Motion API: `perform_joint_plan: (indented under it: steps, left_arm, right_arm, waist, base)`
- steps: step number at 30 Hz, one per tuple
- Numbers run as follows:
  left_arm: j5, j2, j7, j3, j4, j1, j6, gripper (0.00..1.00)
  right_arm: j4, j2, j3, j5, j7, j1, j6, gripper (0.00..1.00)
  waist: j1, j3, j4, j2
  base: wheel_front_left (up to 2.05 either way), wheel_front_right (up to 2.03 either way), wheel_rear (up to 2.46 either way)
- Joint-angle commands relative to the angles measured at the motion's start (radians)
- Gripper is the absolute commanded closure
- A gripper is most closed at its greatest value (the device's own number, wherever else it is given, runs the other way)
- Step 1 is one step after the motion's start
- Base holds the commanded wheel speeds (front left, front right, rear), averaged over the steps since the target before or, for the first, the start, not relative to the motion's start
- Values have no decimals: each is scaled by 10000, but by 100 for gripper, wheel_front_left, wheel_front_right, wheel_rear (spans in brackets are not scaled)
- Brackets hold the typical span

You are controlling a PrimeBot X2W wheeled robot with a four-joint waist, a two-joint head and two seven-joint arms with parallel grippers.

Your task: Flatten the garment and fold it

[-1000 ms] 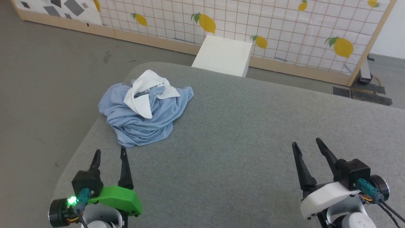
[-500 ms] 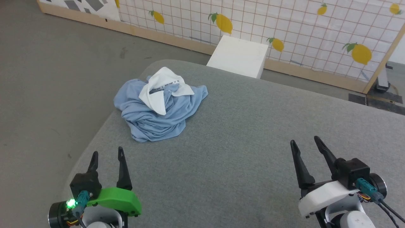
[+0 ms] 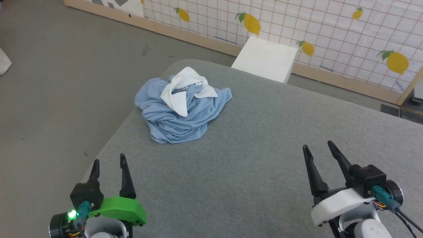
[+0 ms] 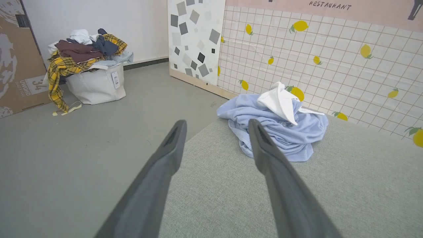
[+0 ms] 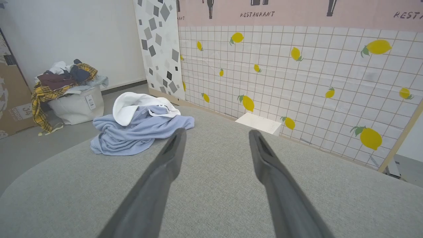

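Crumpled garment [image 3: 180,115] (untouched), ahead of left end effector [image 3: 109,158], jaws apart

On my left wrist camera I read "RESTAURANT" in dark slanted capitals on the pink strip [image 4: 370,8] above the lemon-patterned wall [image 4: 330,66]. My right wrist camera shows the same word there, then again at the right edge, cut off after "REST". A cardboard box [image 4: 19,66] bears a large "34"; its smaller print is unclear. The dark line on the garment [image 3: 178,122] is too small to read.
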Motion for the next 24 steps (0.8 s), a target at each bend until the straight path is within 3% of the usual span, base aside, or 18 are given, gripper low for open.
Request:
perform_joint_plan:
  steps: [1, 24]
  left_arm:
    - [-58, 70, -113, -47, 48, 96, 72, 0]
    - [-546, 252, -565, -263, 335, 75, 449, 0]
  right_arm:
    - [48, 13, 39, 115, -116, -168, -14, 0]
    - [333, 17, 177, 350, -462, -350, -17, 0]
  waist:
    - [0, -4, 111, 0]
    - [0, 9, 910, 0]
  base:
    - [0, 0, 0]
    - [0, 0, 0]
